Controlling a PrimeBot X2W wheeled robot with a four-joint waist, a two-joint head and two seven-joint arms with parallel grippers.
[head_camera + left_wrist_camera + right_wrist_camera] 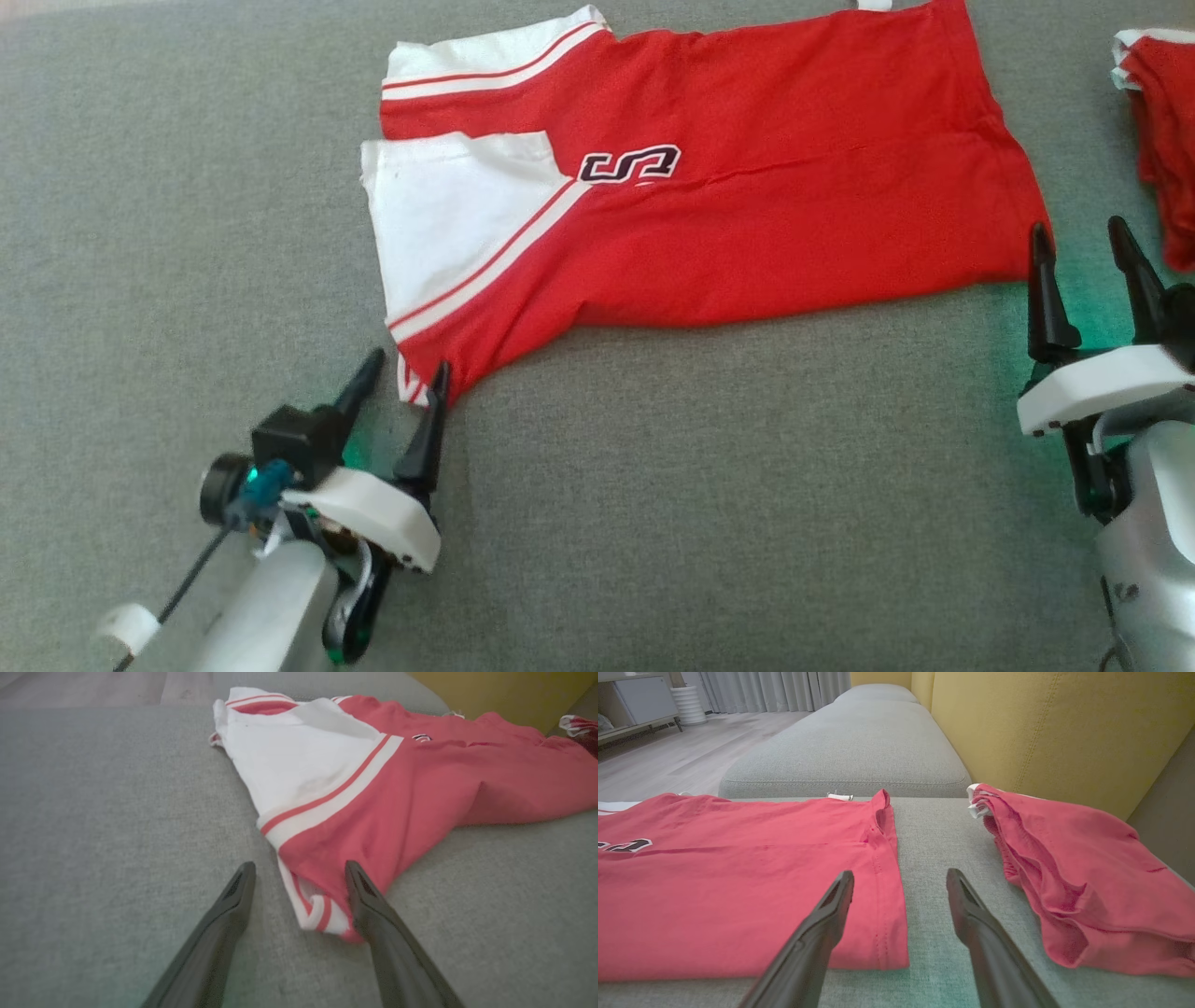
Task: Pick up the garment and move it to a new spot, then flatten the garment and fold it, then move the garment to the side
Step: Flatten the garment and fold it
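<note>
Left gripper (409, 364): jaws apart, empty. The lower sleeve cuff (322, 912) lies between the fingers and touches one of them.

Right gripper (1076, 229): jaws apart, empty, straddling the near hem corner (887, 933), with one finger above cloth and the other above bare cushion.

Garment (728, 205): a red jersey with white sleeves, lying flat mid-cushion (653, 513), both sleeves at the robot's left end.

Judged: placed, flattened and apparently folded once lengthwise. Left to do: probably a crosswise fold, then the move aside, perhaps towards the second red garment (1162, 140) at the robot's right.
</note>
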